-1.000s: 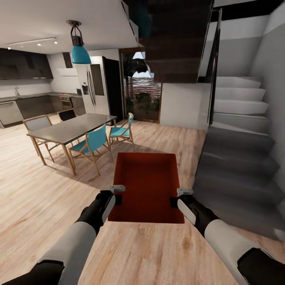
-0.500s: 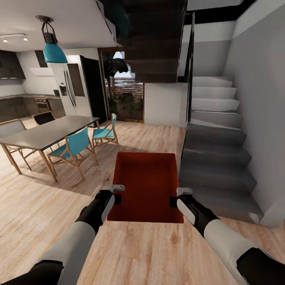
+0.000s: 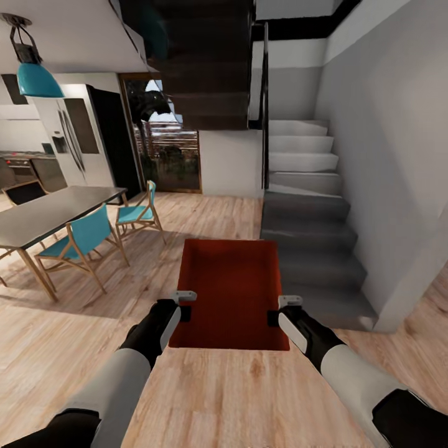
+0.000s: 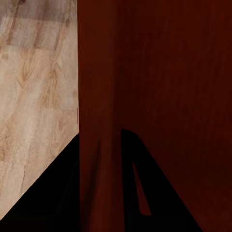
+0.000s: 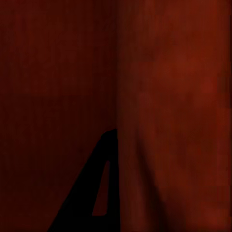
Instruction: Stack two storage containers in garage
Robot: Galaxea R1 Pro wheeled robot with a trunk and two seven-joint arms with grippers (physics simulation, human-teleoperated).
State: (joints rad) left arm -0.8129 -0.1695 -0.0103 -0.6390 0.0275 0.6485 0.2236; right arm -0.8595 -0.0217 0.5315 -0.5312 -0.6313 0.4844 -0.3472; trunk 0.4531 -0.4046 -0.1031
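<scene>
While the robot stands on light wood-plank flooring (image 3: 249, 386) in the room with the teal chairs (image 3: 87, 239) and the grey staircase (image 3: 311, 249), one storage container (image 3: 229, 292) hangs in front of it, carried between both arms. Its long axis runs near to far, away from the trunk. The left gripper (image 3: 182, 305) pinches the left wall at the near end, a finger on each side of it in the left wrist view; the right gripper (image 3: 281, 309) pinches the right wall likewise. Both arms sit equally near. No garage shows, so the carry probably needs more driving.
</scene>
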